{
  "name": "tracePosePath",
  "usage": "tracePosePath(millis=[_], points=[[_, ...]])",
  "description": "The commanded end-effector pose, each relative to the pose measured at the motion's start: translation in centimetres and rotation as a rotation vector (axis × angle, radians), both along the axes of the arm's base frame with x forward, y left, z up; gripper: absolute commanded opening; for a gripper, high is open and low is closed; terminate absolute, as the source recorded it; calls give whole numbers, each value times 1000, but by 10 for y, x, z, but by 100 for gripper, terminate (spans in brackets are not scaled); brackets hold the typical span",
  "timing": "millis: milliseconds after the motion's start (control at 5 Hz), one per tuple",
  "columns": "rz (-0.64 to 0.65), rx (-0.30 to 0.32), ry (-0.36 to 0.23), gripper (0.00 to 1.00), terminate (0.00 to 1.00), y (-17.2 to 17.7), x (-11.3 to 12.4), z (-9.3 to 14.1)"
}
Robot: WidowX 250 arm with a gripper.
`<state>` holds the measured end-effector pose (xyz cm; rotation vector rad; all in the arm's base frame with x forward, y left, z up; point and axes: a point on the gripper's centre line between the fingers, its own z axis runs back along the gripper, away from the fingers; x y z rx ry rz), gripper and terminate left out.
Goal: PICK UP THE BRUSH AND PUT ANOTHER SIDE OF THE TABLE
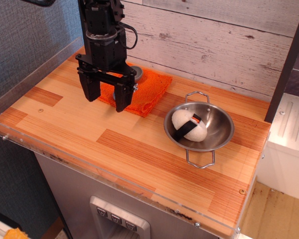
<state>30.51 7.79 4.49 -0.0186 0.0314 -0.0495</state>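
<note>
You have not started the pick: the gripper (105,94) hangs with its jaws apart and empty over the orange cloth (142,92) at the back of the worktop (89,149). The toy rice ball (189,125) lies well off to one side of the jaws, inside the steel bowl (219,134). The reach, the grasp, the lift and the placing elsewhere on the worktop all remain.

The rectangular wooden table (114,149), built of light and orange-brown planks, is edged with clear plastic. An orange woven cloth (144,94) is laid flat at 11 o'clock. A round stainless-steel bowl with two wire handles (217,130) is positioned at 3 o'clock, well apart from the cloth.
</note>
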Motion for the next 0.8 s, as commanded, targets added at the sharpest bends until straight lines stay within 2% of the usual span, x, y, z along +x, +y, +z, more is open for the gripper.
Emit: tracePosePath(millis=[0,200,600], points=[[0,0,0,100,0,0,0,0],[-30,-23,-14,100,0,-25,5,2],[-164,-13,-51,100,0,-94,16,17]])
